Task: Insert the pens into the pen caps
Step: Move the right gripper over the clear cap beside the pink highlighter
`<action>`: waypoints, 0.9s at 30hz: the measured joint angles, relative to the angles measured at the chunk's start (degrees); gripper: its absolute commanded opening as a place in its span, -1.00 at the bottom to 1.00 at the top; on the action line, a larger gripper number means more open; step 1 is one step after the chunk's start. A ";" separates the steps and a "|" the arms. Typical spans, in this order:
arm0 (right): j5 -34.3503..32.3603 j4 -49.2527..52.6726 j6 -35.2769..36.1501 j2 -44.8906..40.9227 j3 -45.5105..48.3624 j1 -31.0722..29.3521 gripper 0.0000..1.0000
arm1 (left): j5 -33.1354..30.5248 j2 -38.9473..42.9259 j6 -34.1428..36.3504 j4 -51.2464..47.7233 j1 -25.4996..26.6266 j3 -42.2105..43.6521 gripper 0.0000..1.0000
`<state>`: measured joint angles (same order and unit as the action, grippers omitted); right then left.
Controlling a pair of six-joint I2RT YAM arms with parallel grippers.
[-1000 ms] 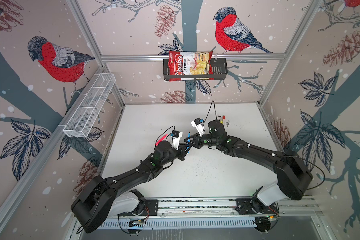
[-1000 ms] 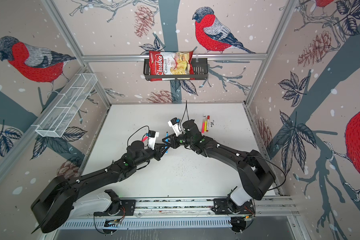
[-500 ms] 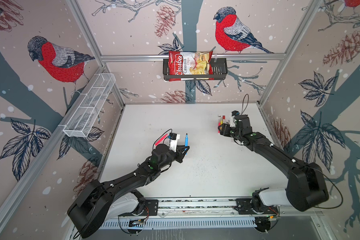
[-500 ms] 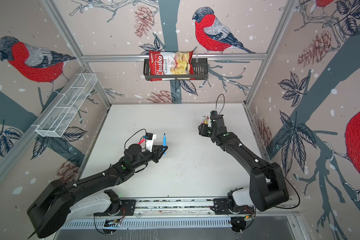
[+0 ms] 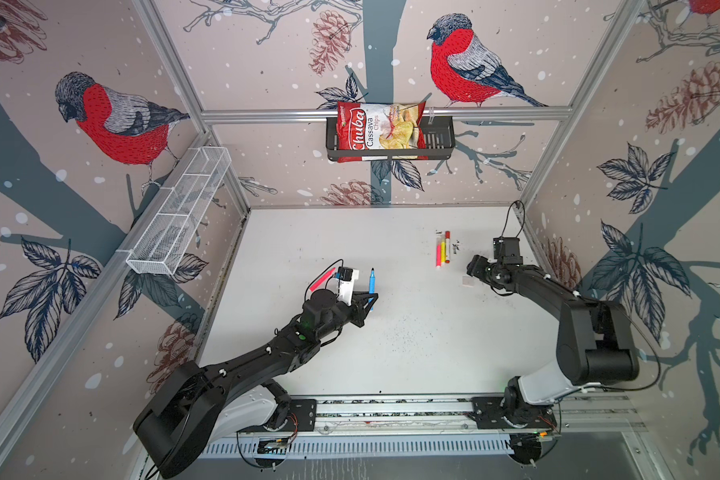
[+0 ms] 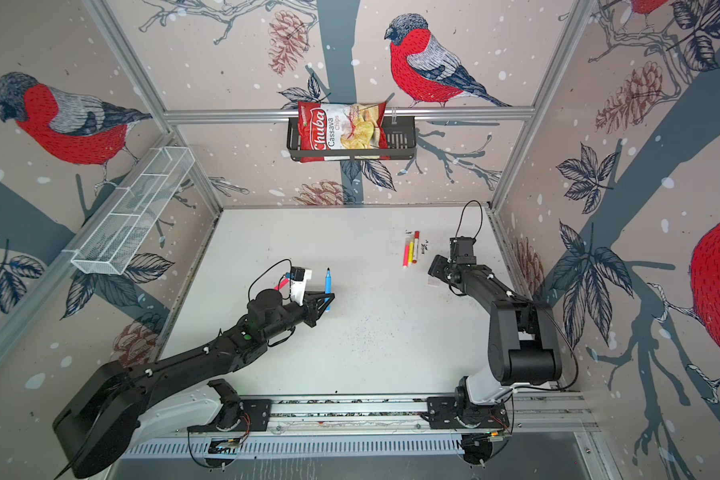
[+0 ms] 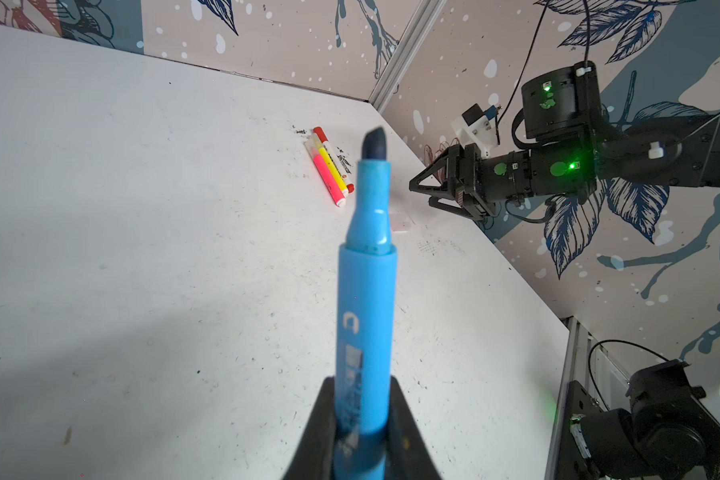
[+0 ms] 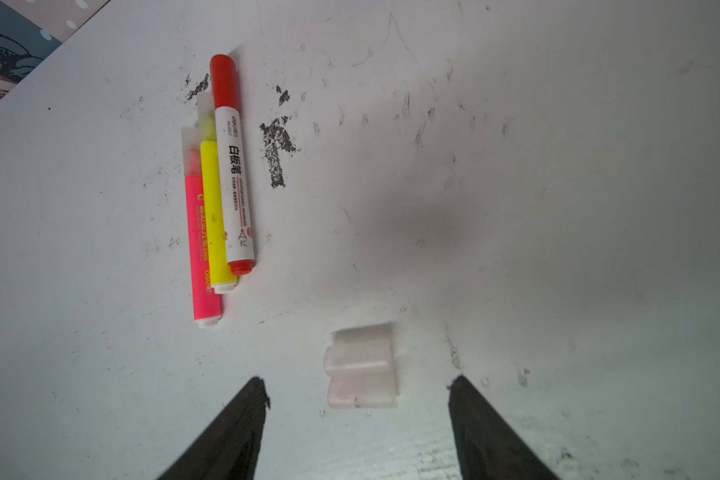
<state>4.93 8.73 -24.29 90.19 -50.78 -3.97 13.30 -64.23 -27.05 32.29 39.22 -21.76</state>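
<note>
The left gripper (image 5: 371, 298) has its jaws clamped tight on the lower barrel of the blue pen (image 5: 372, 282), held clear of the counter (image 5: 412, 340) near its middle. The pen's long axis runs 6-to-12 in both top views. Its bare dark tip (image 7: 374, 143) is at the 12 end, probably so a cap can be pushed straight on. Whether it stands upright or leans back I cannot tell.

The right gripper (image 8: 358, 379) is at about 3 o'clock on the counter. Its jaws are spread wide and hold nothing. They sit either side of 2 whitish caps (image 8: 360, 365), which lie touching, side by side; this looks like the line-up for picking 1.

At 1 o'clock, 3 capped pens lie touching and parallel, with their caps toward 12: pink pen (image 8: 202, 249), yellow pen (image 8: 215, 216) and white marker (image 8: 235, 187). They appear finished and parked out of the way.

A red pen (image 5: 322, 279) lies at 10 o'clock from the left gripper, slanting 2-to-8 and partly hidden.
</note>
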 measured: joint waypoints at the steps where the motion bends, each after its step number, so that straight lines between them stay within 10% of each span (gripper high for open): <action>1: 0.28 -0.11 0.17 0.55 -0.24 0.00 0.41 | -0.02 0.00 0.00 0.00 0.00 0.00 -1.00; 27: 4.74 -1.31 1.64 10.10 -3.80 -4.20 0.32 | -1.55 1.81 -0.02 -0.09 0.00 0.74 -1.00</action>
<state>9.67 7.42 -22.65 100.29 -54.59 -8.16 11.75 -62.41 -27.07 32.21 39.22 -21.02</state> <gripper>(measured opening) 0.667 0.172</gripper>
